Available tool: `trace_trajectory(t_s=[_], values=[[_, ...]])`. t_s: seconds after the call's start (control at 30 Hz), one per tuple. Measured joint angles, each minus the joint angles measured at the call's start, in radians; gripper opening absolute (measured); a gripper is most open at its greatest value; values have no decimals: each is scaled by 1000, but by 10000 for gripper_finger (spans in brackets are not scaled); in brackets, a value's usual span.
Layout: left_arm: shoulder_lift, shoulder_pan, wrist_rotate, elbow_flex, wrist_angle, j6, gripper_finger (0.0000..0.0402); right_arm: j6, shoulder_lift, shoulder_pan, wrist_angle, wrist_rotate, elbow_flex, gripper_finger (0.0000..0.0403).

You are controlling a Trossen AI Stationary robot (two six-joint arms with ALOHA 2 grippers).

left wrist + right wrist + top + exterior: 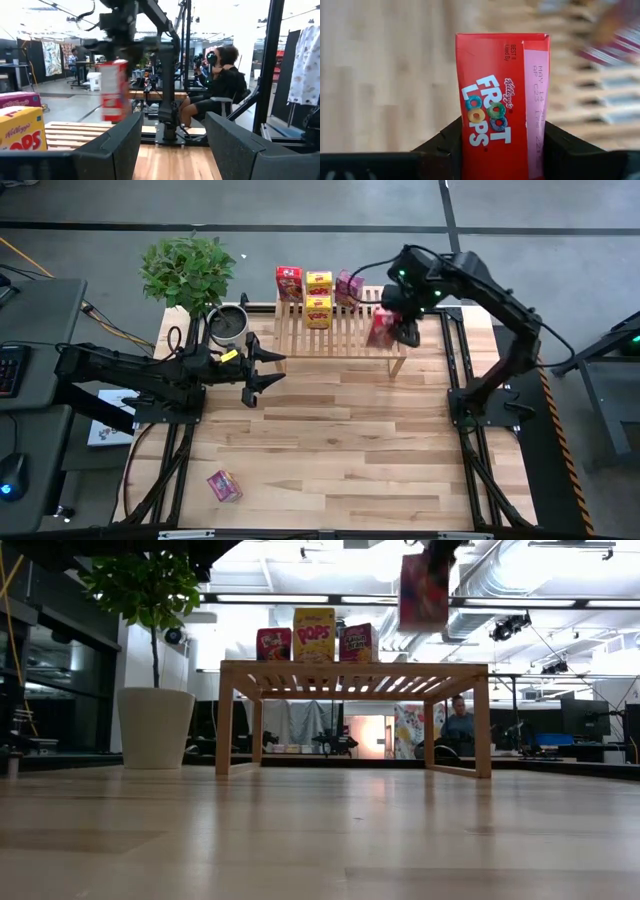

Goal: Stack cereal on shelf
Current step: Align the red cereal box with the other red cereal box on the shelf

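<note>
The slatted wooden shelf [345, 330] stands at the table's far middle. On its far part stand a red box [289, 282], a yellow box [319, 281] and a pink box [349, 287], with a second yellow box [318, 311] in front of them. My right gripper [385, 328] is shut on another red cereal box [502, 100] over the shelf's right end, above the slats [424, 590]. A pink box [223, 485] lies on the near left of the table. My left gripper [262, 367] is open, left of the shelf. My right gripper pinches the red box between its two fingers [445, 145], which lie on opposite sides of the box's upper end [495, 135]. The fingers come from above, pointing down. The box hangs upright below them, lifted clear above the shelf top.
A potted plant [190, 270] stands at the far left corner, close to my left arm. Bare slats [355, 338] remain on the shelf's near half. A seated person [220, 85] is beyond the table's right side.
</note>
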Motion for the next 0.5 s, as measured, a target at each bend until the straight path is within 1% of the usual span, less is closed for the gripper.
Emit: trace_trajectory(t_s=[0.03,0.1,0.17,0.23,0.37,0.5], values=[[0,0,0,0,0,4,207,9,-9,16,1,-47,0,154],[0,0,0,0,0,-2,207,28,-18,61,5,-79,0,154],[0,-4,-1,0,0,-23,207,51,-18,116,11,-65,-6,154],[6,-16,6,0,3,-32,207,76,-19,176,50,-50,-40,154],[55,-70,20,0,35,41,210,99,-16,291,165,-55,-152,154],[145,-120,-31,44,45,105,228,111,-16,373,271,-40,-263,154]])
